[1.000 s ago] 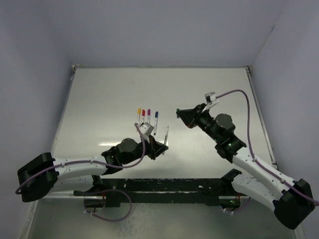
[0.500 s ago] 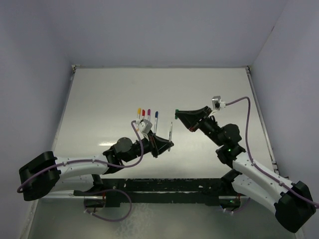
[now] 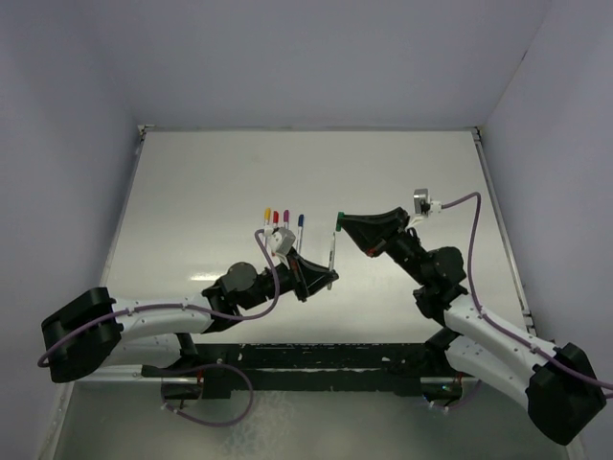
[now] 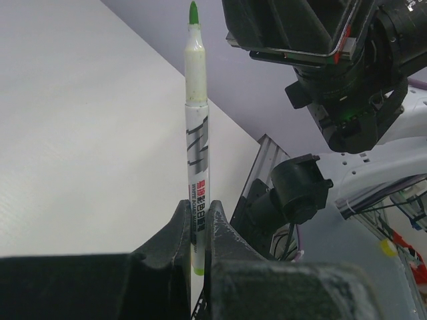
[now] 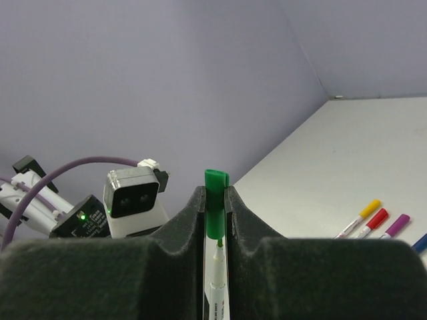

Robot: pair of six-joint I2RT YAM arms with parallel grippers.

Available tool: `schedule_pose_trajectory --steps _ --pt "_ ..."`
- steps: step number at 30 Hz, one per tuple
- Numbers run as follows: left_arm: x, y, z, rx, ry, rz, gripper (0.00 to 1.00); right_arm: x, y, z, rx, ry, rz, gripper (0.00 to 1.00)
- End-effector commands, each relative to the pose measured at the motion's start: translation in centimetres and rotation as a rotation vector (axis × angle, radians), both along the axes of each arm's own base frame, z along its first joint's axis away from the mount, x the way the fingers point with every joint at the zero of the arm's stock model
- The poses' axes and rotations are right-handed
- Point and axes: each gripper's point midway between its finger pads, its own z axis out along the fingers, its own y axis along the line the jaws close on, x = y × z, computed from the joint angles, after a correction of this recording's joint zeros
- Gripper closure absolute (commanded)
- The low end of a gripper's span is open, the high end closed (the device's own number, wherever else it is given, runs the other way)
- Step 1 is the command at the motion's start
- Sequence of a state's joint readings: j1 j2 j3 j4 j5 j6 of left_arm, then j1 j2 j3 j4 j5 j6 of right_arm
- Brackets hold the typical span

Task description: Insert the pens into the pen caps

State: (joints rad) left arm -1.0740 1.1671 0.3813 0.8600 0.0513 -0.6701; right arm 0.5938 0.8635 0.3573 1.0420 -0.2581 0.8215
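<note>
Above the middle of the surface point(image 3: 192, 192), my left end effector point(image 4: 198, 215) holds an uncapped pen point(image 4: 197, 133) upright, its tip just under the cap point(image 5: 215, 181) pinched in my right end effector point(image 5: 215, 201), while four capped pens point(image 3: 283, 223) lie side by side behind my left one.

Green pen point(image 4: 198, 133): pale barrel, uncapped, near upright, green tip up, pinched low on the barrel in my left hand point(image 4: 198, 217).

Green cap point(image 5: 215, 193): pinched in my right hand point(image 5: 215, 203), mouth facing that tip, just off it.

Yellow pen point(image 3: 265, 218), red pen point(image 3: 275, 220), purple pen point(image 3: 285, 220) and blue pen point(image 3: 300, 230): capped, side by side on the table point(image 3: 192, 192), caps toward 12 o'clock, at 10 o'clock from the green pen.
</note>
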Motion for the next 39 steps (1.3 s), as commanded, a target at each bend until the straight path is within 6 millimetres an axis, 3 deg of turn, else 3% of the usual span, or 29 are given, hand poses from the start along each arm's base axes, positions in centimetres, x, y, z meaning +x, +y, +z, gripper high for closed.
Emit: schedule_pose_trajectory --steps 1,27,39 --pt "-0.1 -0.6 3.7 -0.101 -0.049 -0.022 1.0 -1.0 0.0 2.2 0.054 -0.075 0.033 1.0" --pt "-0.2 -0.8 3.8 -0.098 -0.05 -0.028 1.0 -1.3 1.0 0.7 0.02 -0.051 0.06 1.0" --pt "-0.3 -0.3 3.4 -0.091 -0.045 -0.021 1.0 -1.5 1.0 0.9 0.012 -0.062 0.062 1.0"
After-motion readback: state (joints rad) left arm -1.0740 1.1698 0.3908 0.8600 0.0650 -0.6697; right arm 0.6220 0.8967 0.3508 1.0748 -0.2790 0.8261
